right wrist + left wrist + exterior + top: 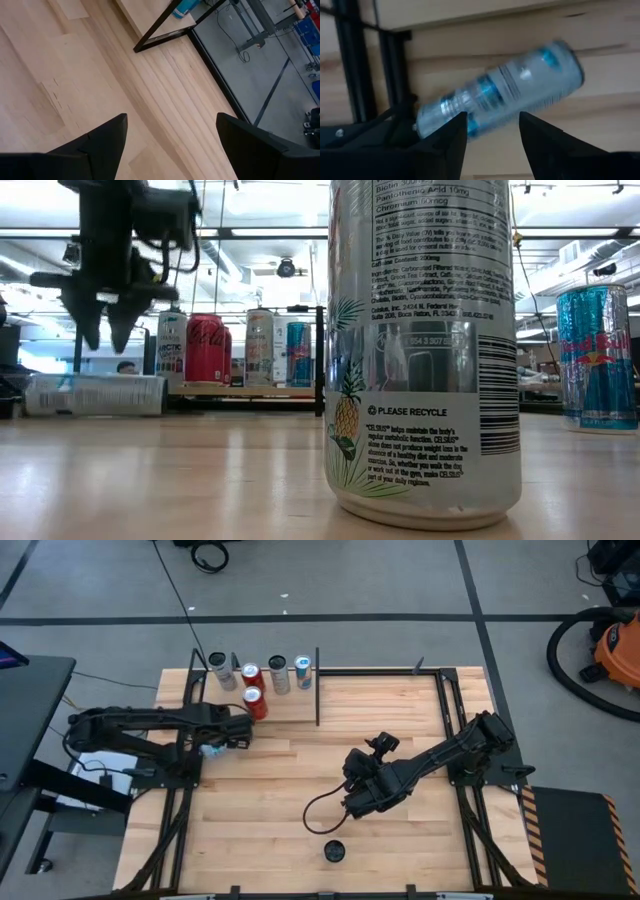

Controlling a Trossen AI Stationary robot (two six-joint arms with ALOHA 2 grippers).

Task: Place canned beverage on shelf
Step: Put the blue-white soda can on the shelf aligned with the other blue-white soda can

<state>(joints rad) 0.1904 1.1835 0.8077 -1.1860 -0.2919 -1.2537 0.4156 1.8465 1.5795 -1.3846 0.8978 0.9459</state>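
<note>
Canned beverage (500,95), silver with blue markings, lies on its side on the tabletop (300,790) near the left edge, just in front of the shelf (290,705), directly below the left gripper (490,135), whose jaws are apart and not touching it. Shelf holds five upright cans (260,675), including two red cans (253,690), at the table's far left. Right gripper (170,145) hovers over bare wood near the table's middle, jaws apart, and a tall pineapple-printed can (425,350) stands close to the low camera.
</note>
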